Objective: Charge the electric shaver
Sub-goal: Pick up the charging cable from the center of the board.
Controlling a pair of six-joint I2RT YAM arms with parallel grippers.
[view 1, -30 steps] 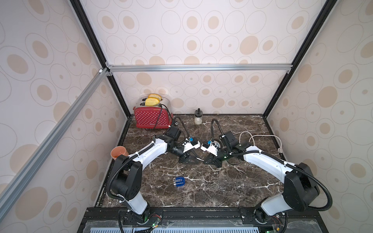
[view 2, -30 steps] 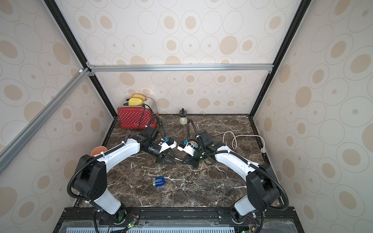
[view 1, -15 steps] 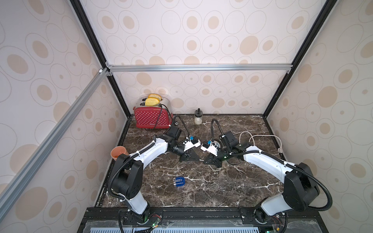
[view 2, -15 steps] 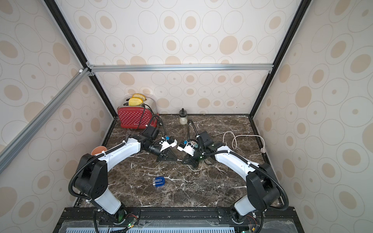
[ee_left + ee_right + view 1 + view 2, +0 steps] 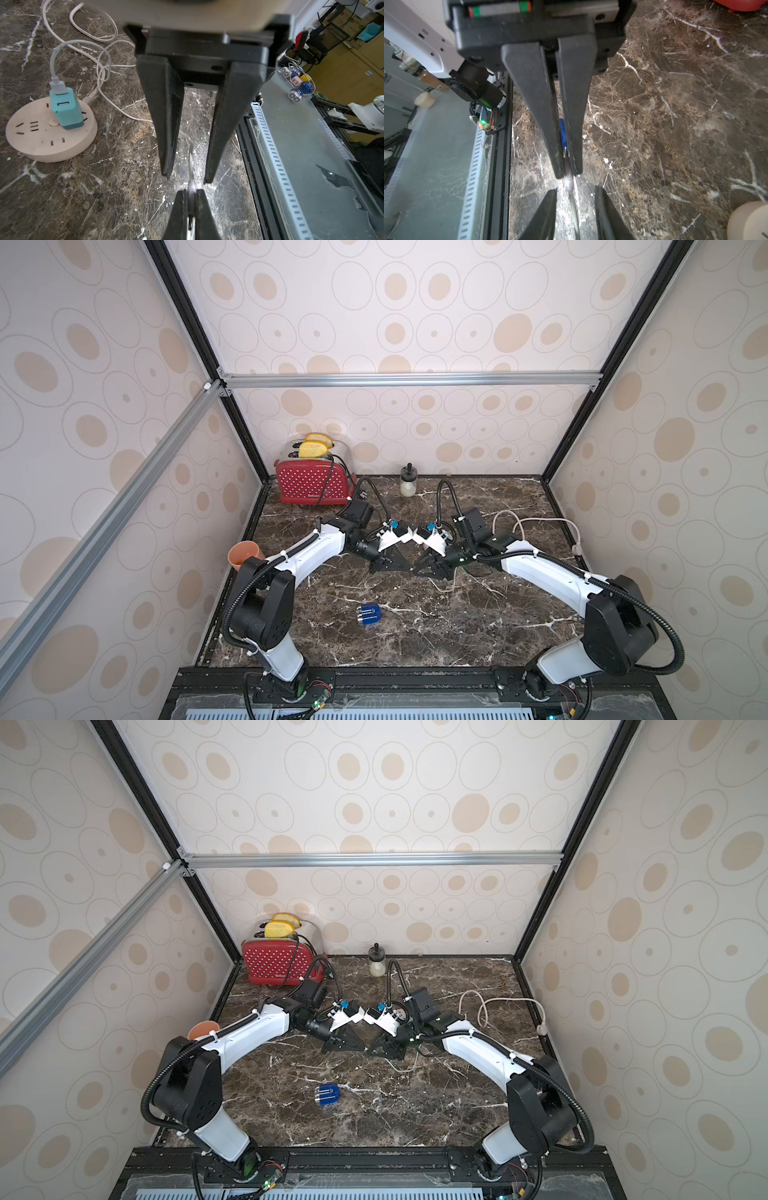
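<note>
My dark brown marble surface (image 5: 478,622) carries a red dotted toaster (image 5: 312,485), orange cup (image 5: 244,554), blue striped shaver (image 5: 369,615) and round pink power strip (image 5: 49,133).

Two matching arms, left arm (image 5: 309,551) and right arm (image 5: 540,568): white link shells, black joint housings, big black rounded shoulder blocks. Black corrugated cable hose (image 5: 665,639) loops off each shoulder and runs along the links, fixed with white zip ties. Black camera box (image 5: 471,522) on each wrist, white angular bracket with small blue connector (image 5: 394,524). Each end effector, left (image 5: 569,172) and right (image 5: 187,180): black body, two long tapered matte-black fingers (image 5: 166,116), screw holes in carriage. Green LED (image 5: 483,121) and red wires at base.
</note>
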